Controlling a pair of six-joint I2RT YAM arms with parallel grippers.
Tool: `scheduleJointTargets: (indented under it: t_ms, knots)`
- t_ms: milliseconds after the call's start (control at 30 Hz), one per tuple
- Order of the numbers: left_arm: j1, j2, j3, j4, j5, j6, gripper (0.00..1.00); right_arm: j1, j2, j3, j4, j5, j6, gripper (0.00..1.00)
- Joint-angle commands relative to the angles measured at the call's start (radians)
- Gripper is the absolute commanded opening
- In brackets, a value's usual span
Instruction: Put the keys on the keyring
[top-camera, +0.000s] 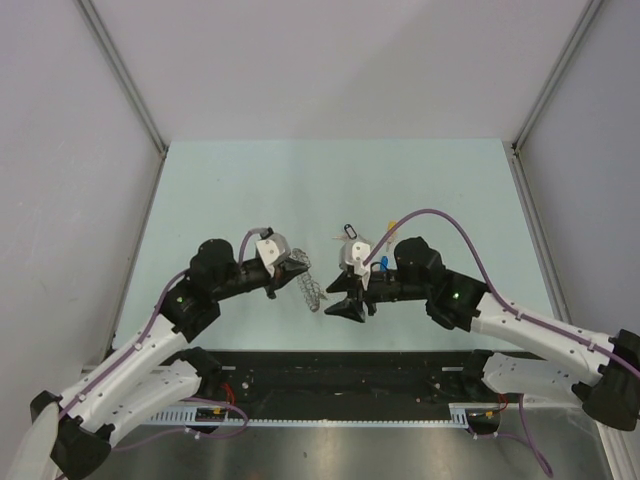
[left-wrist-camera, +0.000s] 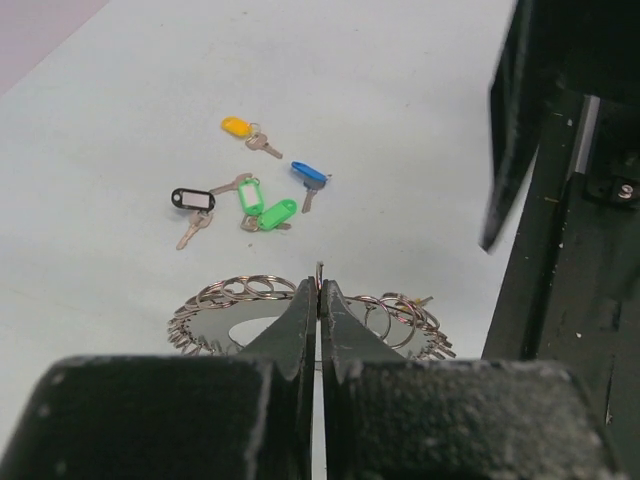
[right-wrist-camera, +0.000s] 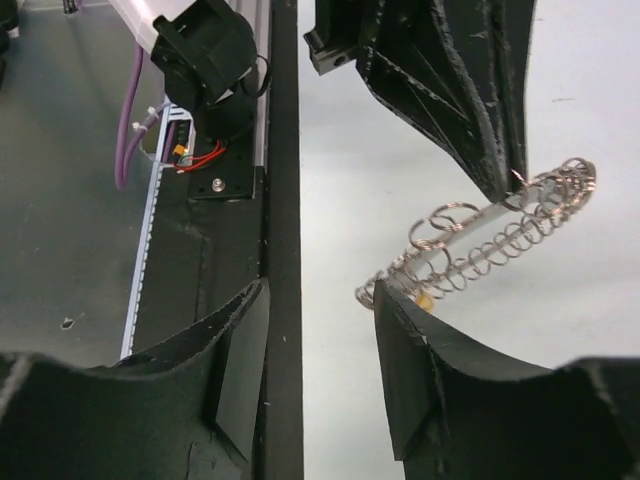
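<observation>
The keyring (left-wrist-camera: 225, 300), a large silver ring rimmed with small wire loops, hangs tilted above the table. My left gripper (left-wrist-camera: 320, 285) is shut on one thin loop at its rim, also seen from above as left gripper (top-camera: 296, 272) on keyring (top-camera: 311, 289). The keys lie loose on the table beyond it: yellow (left-wrist-camera: 237, 126), blue (left-wrist-camera: 308, 171), black (left-wrist-camera: 192, 198) and two green (left-wrist-camera: 262, 204). My right gripper (right-wrist-camera: 320, 300) is open with nothing between its fingers. Its right finger (right-wrist-camera: 410, 340) stands at the keyring's (right-wrist-camera: 500, 240) lower end, where a small orange piece shows.
The pale green table (top-camera: 250, 190) has grey walls on three sides. A black rail with wiring (top-camera: 350, 372) runs along the near edge, on the near side of the right gripper (top-camera: 352, 306). In the top view the black key (top-camera: 350, 232) and blue key (top-camera: 381, 263) lie close to the right wrist.
</observation>
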Motion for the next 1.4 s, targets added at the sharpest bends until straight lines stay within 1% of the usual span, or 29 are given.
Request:
scheduleJointTargets:
  t_ms: [0,33,67,133,167,200,267,367,467,567,700,800,933,1000,1200,1233,1367]
  knots:
    - [0.004,-0.038,-0.011,0.094,0.119,0.068,0.00,-0.017,-0.080,0.038,-0.077,0.146,-0.026,0.54]
    - [0.004,-0.043,-0.018,0.095,0.159,0.087,0.00,-0.026,-0.090,0.039,-0.083,0.177,-0.019,0.57]
    - [0.004,-0.050,-0.023,0.097,0.177,0.100,0.00,-0.037,-0.101,0.039,-0.095,0.243,0.007,0.58]
    - [0.004,-0.055,-0.029,0.097,0.219,0.140,0.01,-0.084,-0.120,0.039,-0.103,0.305,0.042,0.61]
    - [0.004,-0.056,-0.031,0.095,0.271,0.154,0.00,-0.098,-0.123,0.038,-0.113,0.349,0.075,0.61]
    - [0.004,-0.056,-0.034,0.097,0.291,0.161,0.00,-0.135,-0.123,0.039,-0.117,0.374,0.093,0.62]
    - [0.006,-0.053,-0.037,0.094,0.352,0.186,0.00,-0.162,-0.118,0.039,-0.133,0.452,0.127,0.62]
    - [0.008,-0.037,-0.037,0.089,0.432,0.212,0.00,-0.199,-0.081,0.039,-0.156,0.538,0.158,0.62]
    - [0.011,-0.015,-0.037,0.083,0.478,0.235,0.00,-0.242,-0.016,0.039,-0.173,0.628,0.208,0.63]
    - [0.011,0.008,-0.031,0.069,0.509,0.244,0.00,-0.303,0.058,0.039,-0.175,0.638,0.254,0.63]
    - [0.015,0.029,-0.021,0.056,0.483,0.241,0.00,-0.359,0.167,0.039,-0.143,0.618,0.280,0.63]
    - [0.015,0.040,-0.017,0.056,0.414,0.217,0.00,-0.402,0.256,0.039,-0.108,0.599,0.308,0.61]
    - [0.015,0.051,-0.005,0.046,0.307,0.187,0.00,-0.440,0.368,0.045,-0.077,0.589,0.349,0.56]
    - [0.015,0.054,0.000,0.034,0.248,0.184,0.00,-0.448,0.421,0.058,-0.081,0.589,0.359,0.54]
    - [0.015,0.046,0.008,0.022,0.171,0.172,0.00,-0.456,0.515,0.084,-0.069,0.564,0.354,0.48]
    - [0.015,0.045,0.009,0.020,0.168,0.172,0.00,-0.456,0.531,0.084,-0.066,0.528,0.357,0.47]
    - [0.015,0.033,0.008,0.017,0.165,0.171,0.00,-0.456,0.552,0.087,-0.051,0.509,0.356,0.46]
